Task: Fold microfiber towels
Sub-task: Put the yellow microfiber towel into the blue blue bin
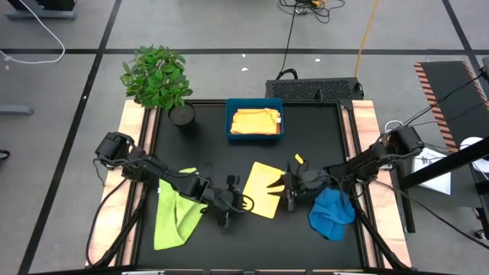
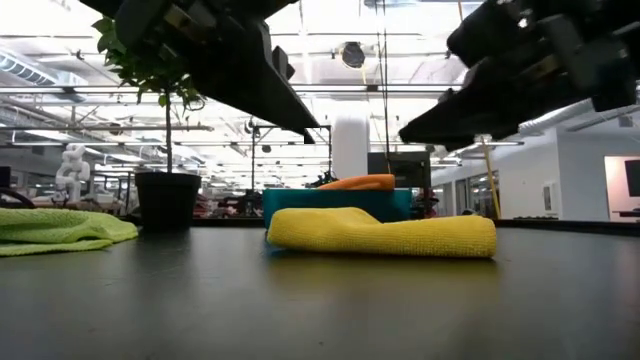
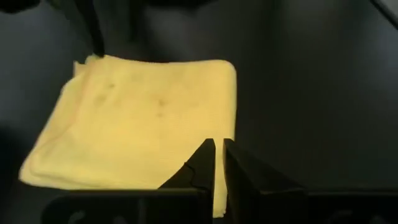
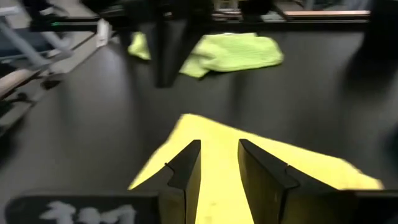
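A pale yellow towel lies folded flat on the black table mat, mid-table; it also shows in the low view. My left gripper hovers at the towel's near left edge with its fingers slightly apart and empty, as the left wrist view shows. My right gripper hovers open over the towel's right side, its fingers apart above the cloth in the right wrist view. A lime green towel lies crumpled at the near left. A blue towel lies crumpled at the near right.
A teal-blue tray at the far middle holds folded golden yellow cloth, with orange cloth showing on top in the low view. A potted plant stands at the far left corner. Bare mat lies between the tray and the yellow towel.
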